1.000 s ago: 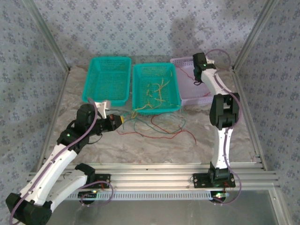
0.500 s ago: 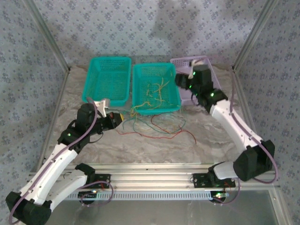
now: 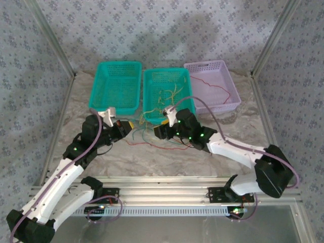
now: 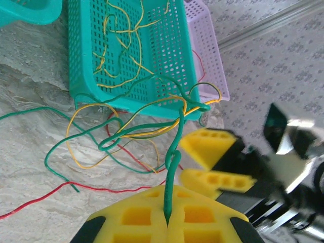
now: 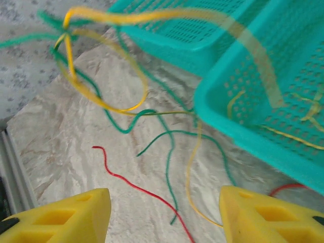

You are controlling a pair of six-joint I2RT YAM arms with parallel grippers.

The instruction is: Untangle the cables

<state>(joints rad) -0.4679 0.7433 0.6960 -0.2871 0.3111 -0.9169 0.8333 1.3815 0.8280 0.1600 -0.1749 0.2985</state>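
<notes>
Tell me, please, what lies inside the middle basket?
Inside the middle basket, thin yellow cables lie loose on the floor. The right arm covers its near right corner, so anything there is hidden.

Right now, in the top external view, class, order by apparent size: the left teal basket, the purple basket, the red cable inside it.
1. left teal basket and purple basket: look alike, so tied.
2. red cable: far smaller.
</notes>
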